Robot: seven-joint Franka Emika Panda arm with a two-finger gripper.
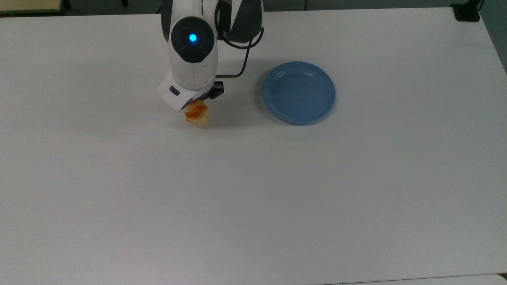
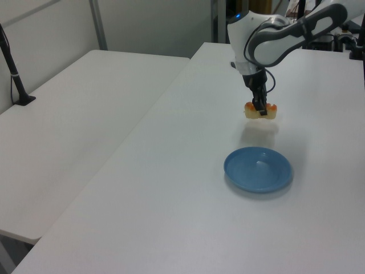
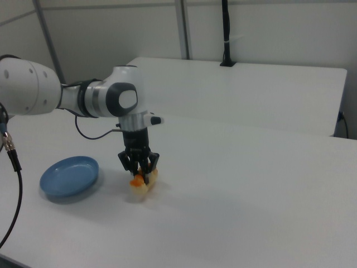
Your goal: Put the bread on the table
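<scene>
Gripper [image 3: 143,174] is clenching the bread [image 3: 144,185] across its middle, hanging just above the table [image 1: 253,198] in the top view's upper left-centre, well apart from the plate [image 1: 299,92]; bread is looking light, soft, squashable.

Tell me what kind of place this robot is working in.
Probably a robotics lab or test room, not a kitchen. A robot arm works on a large plain white table that carries just a blue plate and the bread in the gripper; another bare white table stands behind.
</scene>
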